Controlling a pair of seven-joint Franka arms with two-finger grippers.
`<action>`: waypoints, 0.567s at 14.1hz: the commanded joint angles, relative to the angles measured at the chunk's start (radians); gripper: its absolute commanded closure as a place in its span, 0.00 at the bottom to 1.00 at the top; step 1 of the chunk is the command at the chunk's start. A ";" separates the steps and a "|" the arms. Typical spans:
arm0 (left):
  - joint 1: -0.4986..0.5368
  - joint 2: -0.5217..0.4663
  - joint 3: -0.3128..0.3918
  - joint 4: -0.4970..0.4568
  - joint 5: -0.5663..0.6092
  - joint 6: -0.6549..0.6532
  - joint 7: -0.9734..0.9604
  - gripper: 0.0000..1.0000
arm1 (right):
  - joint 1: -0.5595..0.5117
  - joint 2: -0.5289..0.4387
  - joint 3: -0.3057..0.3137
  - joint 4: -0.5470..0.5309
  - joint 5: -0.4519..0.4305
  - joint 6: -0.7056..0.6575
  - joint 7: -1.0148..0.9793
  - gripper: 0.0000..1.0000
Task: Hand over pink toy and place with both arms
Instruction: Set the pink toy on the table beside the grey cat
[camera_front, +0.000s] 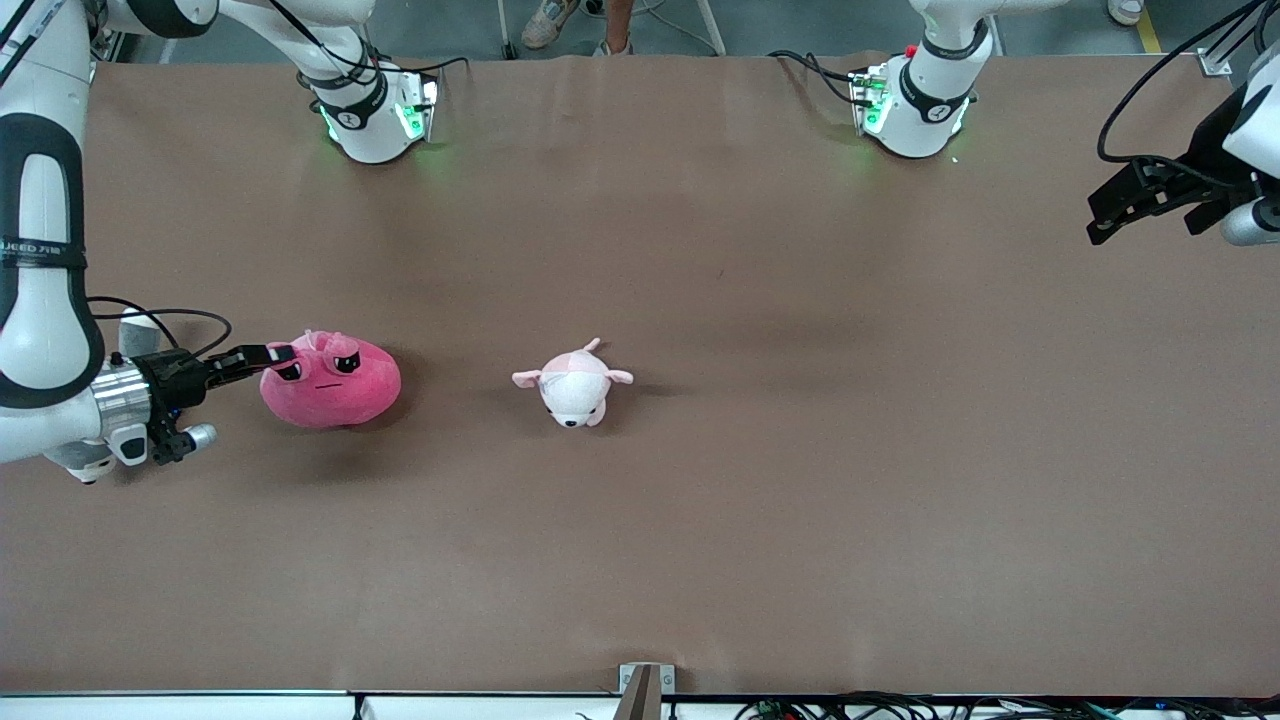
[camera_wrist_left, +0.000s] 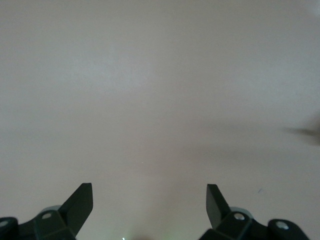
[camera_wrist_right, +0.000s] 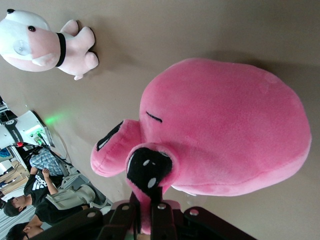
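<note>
Front view: right claw pinches the one pink toy; left claw waits, spread; one pale plush.

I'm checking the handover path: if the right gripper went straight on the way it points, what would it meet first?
The right gripper is already shut on the pink toy; next in line, probably, the pale plush animal.

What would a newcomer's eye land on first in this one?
Most striking is the pink toy held up above the table toward the right arm's end, with the right gripper shut on a pinch of its plush by one eye. Beside it, nearer the table's middle, lies a small pale pink-and-white plush animal. The left gripper waits open above bare table at the left arm's end.
</note>
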 joint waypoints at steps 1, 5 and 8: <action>0.000 -0.009 0.005 -0.002 -0.015 0.020 0.016 0.00 | -0.025 0.039 0.016 0.058 0.014 -0.013 -0.016 0.98; 0.000 -0.010 0.002 -0.002 -0.013 0.020 0.013 0.00 | -0.025 0.056 0.018 0.075 0.017 -0.013 -0.016 0.98; -0.006 -0.007 -0.004 -0.004 -0.013 0.020 -0.005 0.00 | -0.022 0.057 0.021 0.075 0.023 -0.013 -0.013 0.98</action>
